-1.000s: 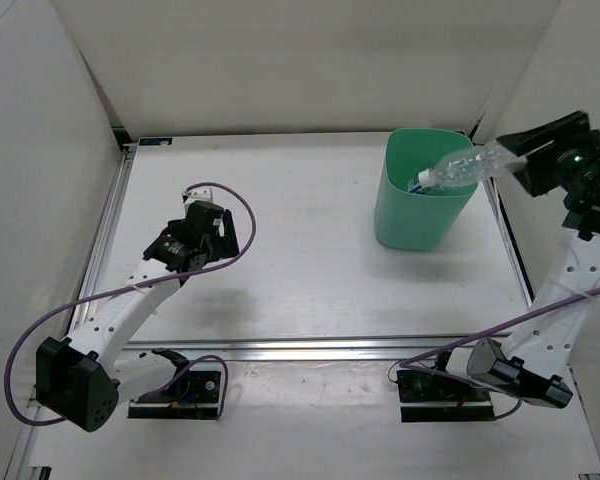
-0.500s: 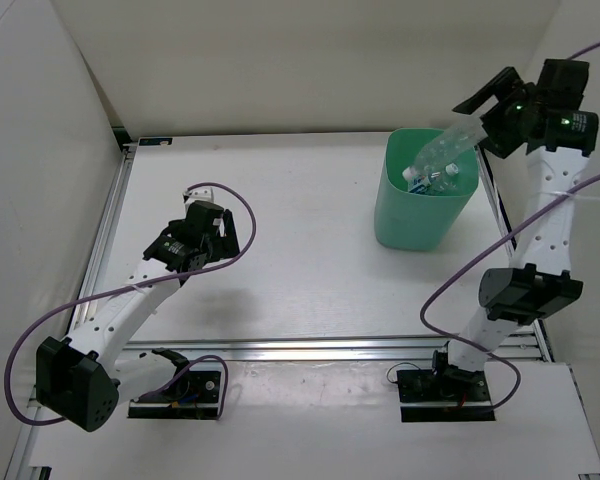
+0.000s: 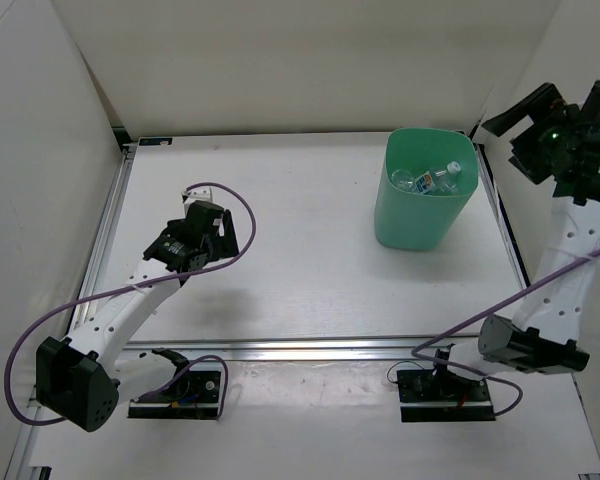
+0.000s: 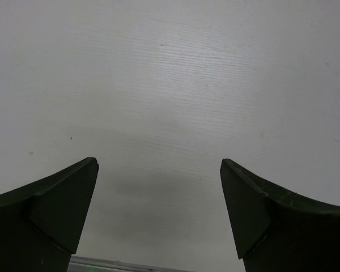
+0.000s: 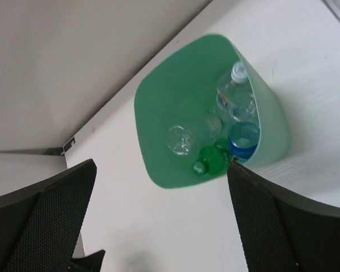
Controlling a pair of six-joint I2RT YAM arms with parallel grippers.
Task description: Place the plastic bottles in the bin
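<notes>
Left claw (image 3: 187,243) is seen at 9 o'clock over the tabletop (image 3: 310,270), spread wide, nothing held. The bin (image 3: 410,228) is stood upright at 2 o'clock. Four plastic bottles (image 3: 430,182) are seen lying inside it: white-capped bottle (image 5: 236,95), clear bottle (image 5: 184,136), green bottle (image 5: 211,161), blue-labelled bottle (image 5: 243,143). Right claw (image 3: 520,140) is raised at 3 o'clock of the bin, spread wide, empty.

A white table (image 3: 300,270), edged by a metal rail (image 3: 310,347), stands between plain white walls (image 3: 280,60).
</notes>
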